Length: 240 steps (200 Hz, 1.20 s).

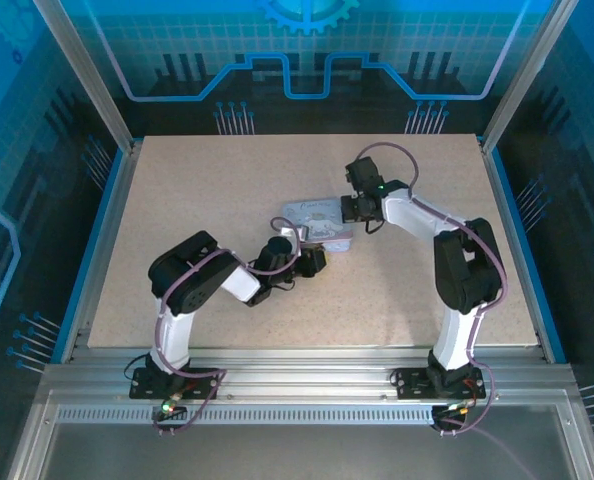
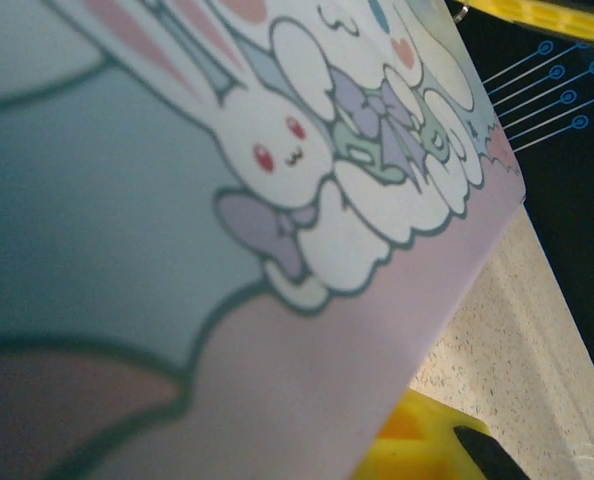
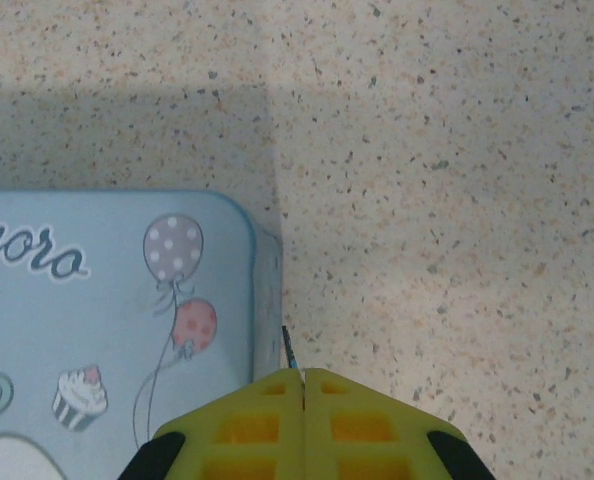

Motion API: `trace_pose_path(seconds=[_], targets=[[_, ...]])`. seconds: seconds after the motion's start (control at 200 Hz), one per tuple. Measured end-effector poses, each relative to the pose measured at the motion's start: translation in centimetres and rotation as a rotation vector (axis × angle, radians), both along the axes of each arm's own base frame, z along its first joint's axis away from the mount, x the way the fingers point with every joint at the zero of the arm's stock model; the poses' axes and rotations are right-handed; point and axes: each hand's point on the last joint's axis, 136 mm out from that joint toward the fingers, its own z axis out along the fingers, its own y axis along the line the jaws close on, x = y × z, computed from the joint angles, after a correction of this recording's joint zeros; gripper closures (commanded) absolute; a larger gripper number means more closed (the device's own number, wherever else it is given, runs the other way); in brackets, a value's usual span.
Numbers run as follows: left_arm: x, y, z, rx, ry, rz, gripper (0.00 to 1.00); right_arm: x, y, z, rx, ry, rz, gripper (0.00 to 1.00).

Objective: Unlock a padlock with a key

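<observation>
- Pale-blue tin box (image 2: 127, 200) is sitting right against the left gripper (image 1: 315, 258), a printed rabbit (image 2: 277, 150) facing its wrist camera. Whether those jaws are parted or closed I cannot tell.
- Lettering "moro" is running across the lid, above balloons (image 3: 173, 245) and a cupcake (image 3: 80, 392).
- The padlock is proving too small to make out, so its place is unclear.
- The right gripper (image 3: 303, 378) is pressing its yellow fingers (image 3: 247, 430) together, pinching the key (image 3: 288, 347). This thin sliver is pointing straight out from the tips, just right of the tin's corner.
- The right arm is carrying the key, so the coming move is depending on lining that axis up with the keyhole.
</observation>
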Motion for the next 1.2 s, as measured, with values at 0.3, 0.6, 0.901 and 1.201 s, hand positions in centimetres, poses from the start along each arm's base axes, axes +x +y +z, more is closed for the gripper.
trace_pose_path(seconds=[0.3, 0.6, 0.901, 1.201], targets=[[-1.5, 0.9, 0.4, 0.029, 0.133, 0.01, 1.0, -3.5, -3.1, 3.2, 0.132, -0.055, -0.038, 1.0], [-1.8, 0.7, 1.0, -0.022, 0.243, 0.045, 1.0, -9.1, -3.5, 6.3, 0.395, -0.153, 0.015, 1.0], [-0.5, -0.2, 3.2, -0.107, 0.269, 0.08, 0.99, -13.4, -1.1, 7.3, 0.67, -0.206, 0.086, 1.0], [-0.2, -0.5, 3.8, -0.146, 0.286, 0.096, 0.98, -14.4, -0.5, 6.2, 0.798, -0.191, 0.048, 1.0]])
